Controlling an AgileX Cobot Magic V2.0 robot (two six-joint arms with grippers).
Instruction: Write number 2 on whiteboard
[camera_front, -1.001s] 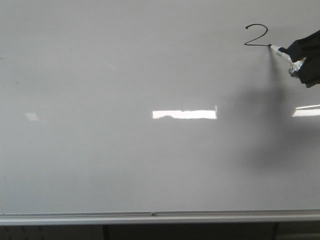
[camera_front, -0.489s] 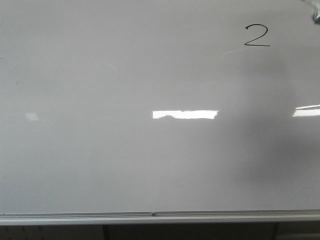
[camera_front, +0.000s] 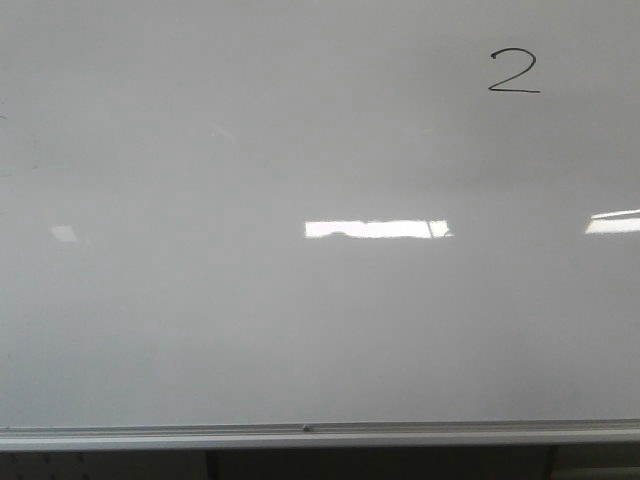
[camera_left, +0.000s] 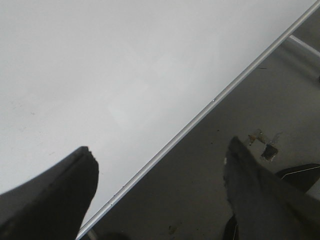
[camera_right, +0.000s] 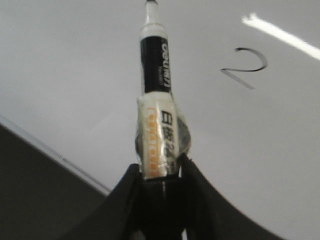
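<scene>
Finished 2 (camera_front: 514, 72) sits at about one o'clock on the whiteboard (camera_front: 300, 320) in the front view, thin black line, curved top and flat base both complete; shows again in the right wrist view, well apart from the pen tip. No arm in the front view. Right gripper (camera_right: 159, 172) pinching a marker (camera_right: 155, 65) by its taped lower barrel, fingers pressed against both sides of the tape, nib pointing away toward the board and seemingly off it (contact hard to judge from this angle). Left gripper (camera_left: 160, 170) empty, fingers spread wide over the board's aluminium rail (camera_left: 200, 112) and the dark floor beyond. Judged from the strokes: writing done, nothing left but to keep the nib clear. Marker likely light and stiff, with a smooth plastic barrel that could slip or twist under sideways load; the tape wrap looks meant to add grip, so best held there, low on the barrel. Board glossy, hard and upright, so fresh ink would smear easily under any brush from fingers or nib.
</scene>
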